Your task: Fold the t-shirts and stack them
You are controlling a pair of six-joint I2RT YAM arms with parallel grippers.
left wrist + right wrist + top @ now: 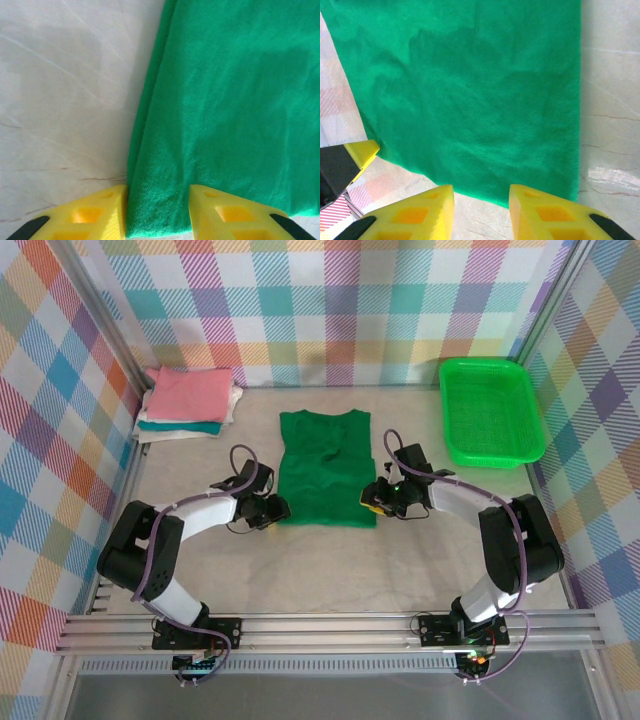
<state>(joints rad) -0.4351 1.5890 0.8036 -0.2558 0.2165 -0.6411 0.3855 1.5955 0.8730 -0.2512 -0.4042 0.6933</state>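
The dark green t-shirt [325, 472] lies flat in the middle of the table with its sleeves folded in, forming a long rectangle. My left gripper [274, 510] sits low at its near left corner. In the left wrist view that corner of the shirt [225, 100] lies between the spread yellow fingers [100, 212] of the left gripper [157, 195], unpinched. My right gripper [372, 499] is at the near right corner. It stands open [481, 195] over bare table, the shirt's hem [470, 90] just ahead of its fingertips. A folded pile of t-shirts [188, 400], pink on top, sits back left.
A bright green plastic basket [490, 410] stands at the back right. Plaid walls [320, 300] close in the back and both sides. A yellow and black finger of the other arm [347, 157] shows at the left edge of the right wrist view.
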